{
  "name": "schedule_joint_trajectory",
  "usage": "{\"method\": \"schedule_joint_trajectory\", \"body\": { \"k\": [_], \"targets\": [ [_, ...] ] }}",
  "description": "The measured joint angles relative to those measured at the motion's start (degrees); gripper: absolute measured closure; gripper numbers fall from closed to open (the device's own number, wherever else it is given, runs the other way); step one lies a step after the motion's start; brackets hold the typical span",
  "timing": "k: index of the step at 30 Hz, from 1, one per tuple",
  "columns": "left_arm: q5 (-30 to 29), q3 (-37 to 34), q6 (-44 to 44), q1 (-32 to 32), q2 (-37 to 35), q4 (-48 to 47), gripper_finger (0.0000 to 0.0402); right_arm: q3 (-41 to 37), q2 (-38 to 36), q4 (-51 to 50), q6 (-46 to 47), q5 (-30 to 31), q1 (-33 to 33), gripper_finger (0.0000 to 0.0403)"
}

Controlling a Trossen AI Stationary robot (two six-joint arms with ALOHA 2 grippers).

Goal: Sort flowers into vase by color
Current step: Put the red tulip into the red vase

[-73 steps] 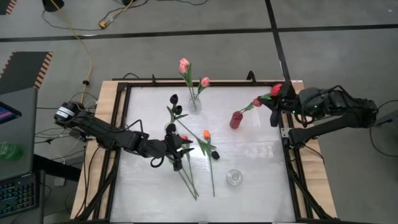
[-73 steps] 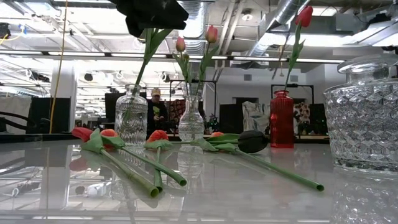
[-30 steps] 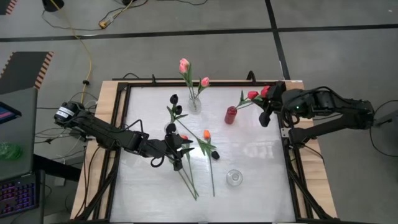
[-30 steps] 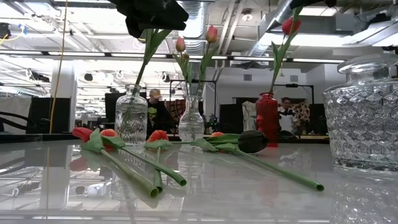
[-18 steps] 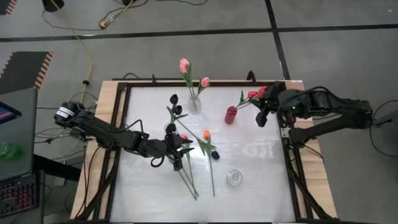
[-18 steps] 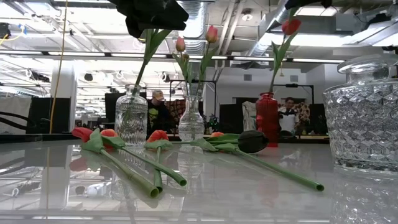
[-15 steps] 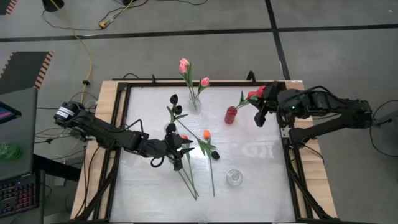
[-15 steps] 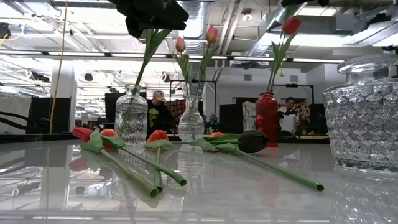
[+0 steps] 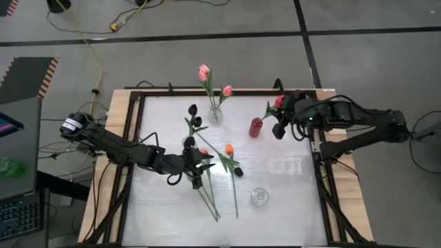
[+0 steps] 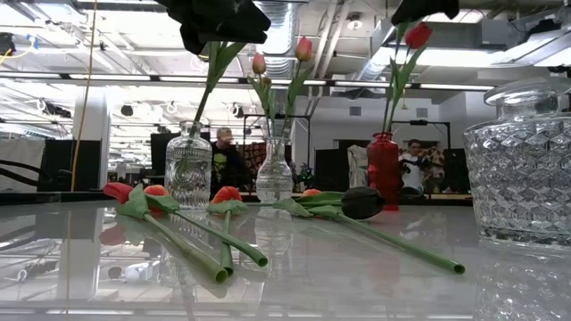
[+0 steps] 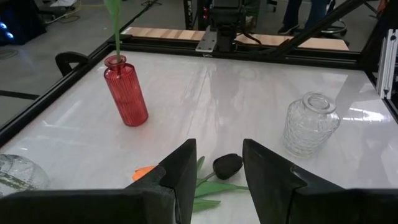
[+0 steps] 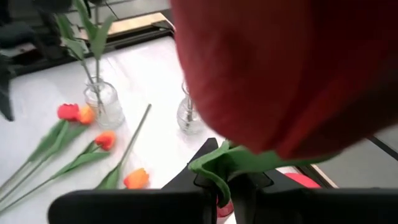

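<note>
A red tulip [image 10: 417,36] stands with its lower stem in the red vase [image 9: 255,127], and my right gripper [image 9: 278,129] is shut on it above the vase, right of the table's centre. Two pink tulips [image 9: 204,71] stand in a clear vase [image 9: 216,116]. Black tulips [image 9: 193,109] stand in another glass vase [image 9: 187,141]. Several tulips [image 9: 228,148] with red, orange and black heads lie flat mid-table. My left gripper [image 11: 219,148] hovers open above them and holds nothing; a black head [image 11: 227,165] lies just beyond its fingers. My right gripper pinches the red tulip's green stem and leaf [image 12: 217,169] between its two fingers, a short way below the head [image 12: 292,68]. The fingers slant down from the table's right and lie across the stem. The tulip stands nearly upright, and its stem runs down into the red vase's neck [image 10: 386,135].
An empty cut-glass vase [image 9: 259,197] stands near the front, right of the lying stems [image 9: 210,203]. A black frame [image 9: 317,148] rims the white table. People show in the room beyond the table [image 10: 221,156].
My right gripper has moved toward the table's left with the red tulip and now stands over the red vase. The vase has shifted a little to the left and back.
</note>
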Motion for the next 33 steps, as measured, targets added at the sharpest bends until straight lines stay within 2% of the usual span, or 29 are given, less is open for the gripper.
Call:
{"method": "schedule_joint_trajectory", "body": {
  "k": [12, 16, 26, 33],
  "targets": [
    [0.0, 0.0, 0.02, -0.02, 0.0, -0.01, 0.0284, 0.0, 2.18, 0.06, 0.02, -0.22, -2.61, 0.0342],
    [0.0, 0.0, 0.0, 0.0, 0.0, -0.02, 0.0284, 0.0, 2.2, -0.04, 0.02, -0.75, -3.0, 0.0313],
    [-0.02, 0.0, 0.02, -0.02, 0.0, -0.02, 0.0284, 1.83, 2.36, -2.78, 0.14, -6.52, -4.85, 0.0209],
    [-0.02, 0.0, 0.0, 0.0, 0.0, -0.18, 0.0284, 6.45, 2.31, -8.44, 0.02, -7.55, -5.51, 0.018]
  ]
}}
